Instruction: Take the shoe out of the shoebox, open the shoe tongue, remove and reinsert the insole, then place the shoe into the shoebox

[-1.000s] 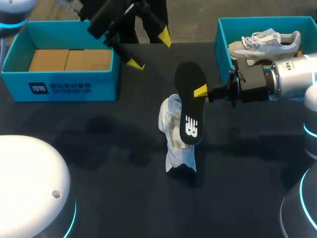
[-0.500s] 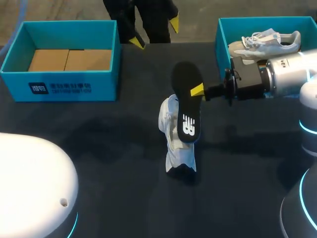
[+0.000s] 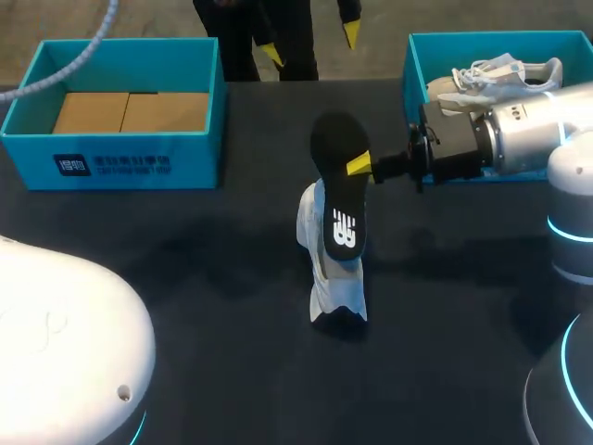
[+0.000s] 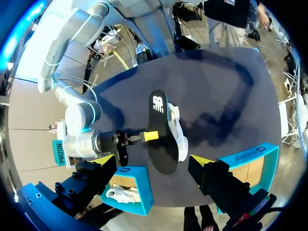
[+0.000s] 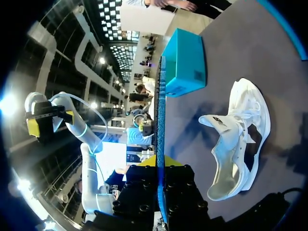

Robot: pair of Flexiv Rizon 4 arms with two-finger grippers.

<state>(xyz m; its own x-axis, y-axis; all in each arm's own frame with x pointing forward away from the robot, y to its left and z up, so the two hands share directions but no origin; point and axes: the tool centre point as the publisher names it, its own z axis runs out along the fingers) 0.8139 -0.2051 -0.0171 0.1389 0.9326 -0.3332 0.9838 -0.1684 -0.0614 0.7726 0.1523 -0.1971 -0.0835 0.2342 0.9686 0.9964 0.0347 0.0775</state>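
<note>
A white shoe [image 3: 332, 278] lies on the dark table, its opening facing my right arm; it also shows as the shoe [image 5: 236, 139] beside the right gripper. Above it hangs the black insole [image 3: 338, 195], with my right gripper [image 3: 361, 167] shut on its edge. In the right wrist view the insole [image 5: 160, 120] runs edge-on out from between the fingers. My left gripper [image 3: 310, 44] stands open high over the table's far edge, holding nothing. From there it looks down on the insole [image 4: 161, 130], the shoe [image 4: 178, 134] and the right gripper [image 4: 149, 136].
A teal shoebox [image 3: 412, 88] at the back right holds a second white shoe [image 3: 500, 79]. Another teal shoebox [image 3: 120, 162] with a cardboard bottom stands at the back left. A pale rounded part of my left arm [image 3: 65, 343] fills the near left corner.
My right gripper has carried the insole a little to the left and farther back over the shoe. My left gripper has swung right and away toward the far edge.
</note>
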